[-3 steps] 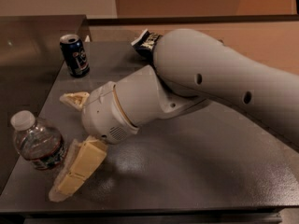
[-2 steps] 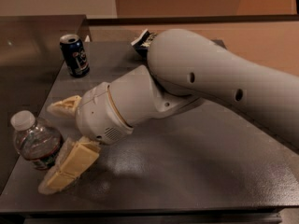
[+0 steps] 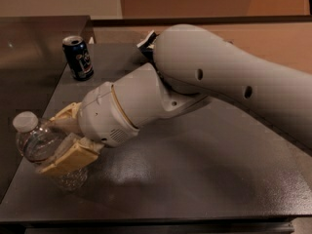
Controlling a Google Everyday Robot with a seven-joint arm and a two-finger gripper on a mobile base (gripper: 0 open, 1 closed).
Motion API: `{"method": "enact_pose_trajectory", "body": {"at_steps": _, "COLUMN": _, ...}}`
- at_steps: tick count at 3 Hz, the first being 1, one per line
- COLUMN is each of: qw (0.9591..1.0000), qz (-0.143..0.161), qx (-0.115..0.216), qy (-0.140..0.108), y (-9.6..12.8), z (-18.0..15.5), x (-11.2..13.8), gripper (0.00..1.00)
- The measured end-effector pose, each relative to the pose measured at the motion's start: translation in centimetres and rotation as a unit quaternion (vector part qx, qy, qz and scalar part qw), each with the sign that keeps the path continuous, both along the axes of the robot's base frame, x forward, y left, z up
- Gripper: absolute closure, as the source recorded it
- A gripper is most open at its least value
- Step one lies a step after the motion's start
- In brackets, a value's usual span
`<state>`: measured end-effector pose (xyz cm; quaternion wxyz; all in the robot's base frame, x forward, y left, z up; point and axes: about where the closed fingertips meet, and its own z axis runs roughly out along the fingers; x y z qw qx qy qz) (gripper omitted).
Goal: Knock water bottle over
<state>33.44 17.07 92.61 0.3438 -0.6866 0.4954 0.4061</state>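
The water bottle [image 3: 33, 141] is a small clear ribbed bottle with a white cap, at the table's front left corner. It leans with its cap toward the left. My gripper [image 3: 49, 143] is at the bottle, with its tan fingers [image 3: 69, 158] open on either side of the bottle's body. The near finger covers the bottle's lower part, and the clear base shows below it. The big white arm reaches in from the right.
A dark blue drink can [image 3: 78, 57] stands upright at the back left of the dark grey table [image 3: 204, 174]. A dark crumpled bag [image 3: 146, 40] lies behind the arm. The table's left edge is just beside the bottle.
My gripper has moved left onto the bottle, so the fingers now straddle it. The bottle has tipped from upright to leaning left.
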Motion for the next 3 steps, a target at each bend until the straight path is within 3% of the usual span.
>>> {"method": "enact_pose_trajectory", "body": {"at_steps": 1, "qw": 0.9997, "qz": -0.002, "qx": -0.022, "qy": -0.012, "y": -1.0, "z": 1.2, "x": 1.2, "gripper": 0.88}}
{"method": "enact_pose_trajectory", "body": {"at_steps": 2, "qw": 0.9961, "qz": -0.026, "qx": -0.081, "qy": -0.023, "y": -2.9, "z": 2.4, "x": 5.1, "gripper": 1.00}}
{"method": "enact_pose_trajectory", "body": {"at_steps": 3, "qw": 0.9851, "qz": -0.047, "qx": -0.161, "qy": -0.035, "y": -5.4, "z": 2.4, "x": 9.0, "gripper": 1.00}}
